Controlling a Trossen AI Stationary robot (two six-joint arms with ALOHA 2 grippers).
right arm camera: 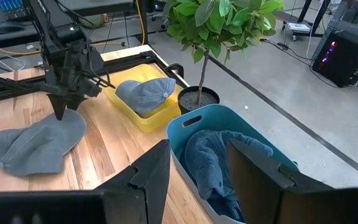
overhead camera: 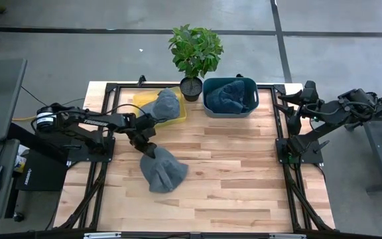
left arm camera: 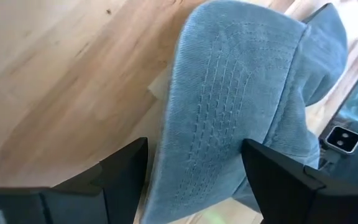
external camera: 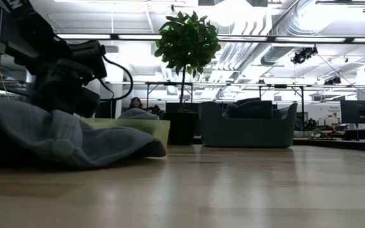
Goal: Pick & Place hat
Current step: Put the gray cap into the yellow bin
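The left gripper [overhead camera: 149, 150] is reaching down over the middle-left of the wooden table [overhead camera: 244, 172] and is open around the brim of a grey-blue hat [overhead camera: 162, 168]; in the left wrist view its two dark fingers [left arm camera: 124, 171] are standing on either side of the denim-like cloth, which is filling the gap between them. No brand, label or writing is showing on the hat in any view; only rows of parallel stitching are running along the brim [left arm camera: 219, 93]. The hat is lying flat and limp on the bare table, its fabric a washed grey-blue with a rounded, crumpled crown. Its long axis is running diagonally in the high view, with the brim end pointing toward the back-left of the table and the bulkier crown end pointing toward the front-right. Just behind the gripper, a second hat [overhead camera: 164, 104] of the same colour is resting in a yellow tray [overhead camera: 142, 98] at the back of the table. Beside the tray a potted plant [overhead camera: 195, 53] is standing upright, and next to it a blue bin [overhead camera: 207, 106] is holding darker blue cloth [overhead camera: 229, 95]. The right gripper [overhead camera: 290, 109] is waiting well apart, above the table's right edge, its fingers [right arm camera: 148, 171] spread apart with nothing between them.
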